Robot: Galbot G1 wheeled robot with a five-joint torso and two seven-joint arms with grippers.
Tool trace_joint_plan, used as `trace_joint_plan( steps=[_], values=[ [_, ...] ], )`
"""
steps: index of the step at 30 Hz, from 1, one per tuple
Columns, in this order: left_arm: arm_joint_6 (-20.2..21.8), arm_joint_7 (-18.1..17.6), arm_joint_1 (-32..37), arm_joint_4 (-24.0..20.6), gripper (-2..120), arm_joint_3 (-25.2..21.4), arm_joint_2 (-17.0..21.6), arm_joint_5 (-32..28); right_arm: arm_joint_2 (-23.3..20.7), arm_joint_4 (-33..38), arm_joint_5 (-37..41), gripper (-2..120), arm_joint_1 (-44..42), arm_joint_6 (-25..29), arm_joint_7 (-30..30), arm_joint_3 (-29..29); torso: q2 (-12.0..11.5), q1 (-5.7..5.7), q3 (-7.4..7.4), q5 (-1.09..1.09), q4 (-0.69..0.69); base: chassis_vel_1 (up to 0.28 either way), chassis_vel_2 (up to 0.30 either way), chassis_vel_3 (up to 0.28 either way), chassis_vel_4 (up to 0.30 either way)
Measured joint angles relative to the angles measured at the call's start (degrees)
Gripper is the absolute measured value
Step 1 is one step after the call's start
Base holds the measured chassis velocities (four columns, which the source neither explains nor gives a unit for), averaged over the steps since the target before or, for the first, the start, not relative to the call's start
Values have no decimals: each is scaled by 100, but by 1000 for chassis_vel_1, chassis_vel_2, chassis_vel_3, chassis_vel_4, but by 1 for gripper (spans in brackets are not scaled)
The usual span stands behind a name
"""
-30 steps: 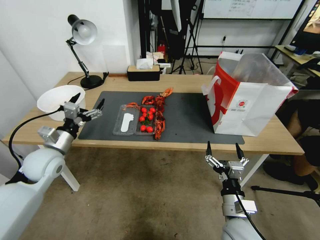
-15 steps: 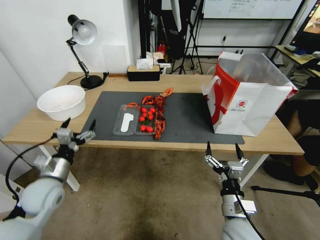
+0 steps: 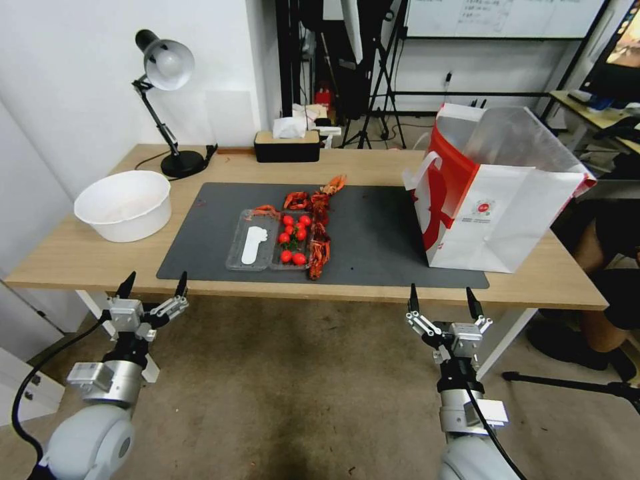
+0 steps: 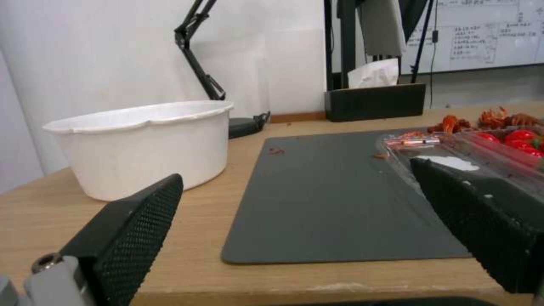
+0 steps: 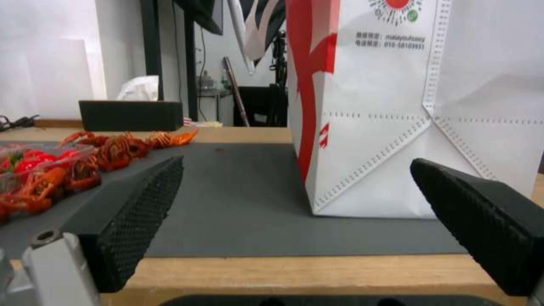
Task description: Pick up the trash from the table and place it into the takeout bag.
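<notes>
**Table inventory: both grippers low at the near edge, empty**

Table: long light-wood top on white legs. A dark grey mat lies along its middle.

Bag: white paper with red sides, upright on the right end of the mat, mouth open, silvery lining showing. A white handle hangs on the red side facing the mat's centre. In the right wrist view the bag stands just beyond the table edge, its base on the mat.

Tray: clear plastic, on the mat left of centre. The right half holds red tomatoes; the left half holds a white flat piece.

Crayfish shells: a red-orange line along the tray's right side, running toward the far edge of the mat. No cup, tub or packet can be made out on the table.

Bowl: large, white, on bare wood at the left end, apart from the mat.

Lamp: black desk lamp at the far left corner. Tissue box: black, at the far edge.

Left gripper: below and in front of the near edge, under the mat's left corner; jaws spread, nothing between them.

Right gripper: below the near edge, in front of the bag; jaws spread wide, nothing held.
</notes>
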Motion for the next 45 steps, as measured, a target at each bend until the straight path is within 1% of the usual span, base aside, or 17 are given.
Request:
trace_joint_plan(
  steps=[13, 45],
  values=[
    [-275, 97, 168, 3, 100, -130, -76, 79, 8, -113, 11, 100, 79, -1, 0, -88, 0, 0, 1, 0, 0, 0, 0, 0, 0],
    [-347, 184, 225, 21, 100, -103, -81, 132, 30, -214, 45, 100, 46, 17, 17, -113, 0, 0, 1, 0, 0, 0, 0, 0, 0]
  ],
)
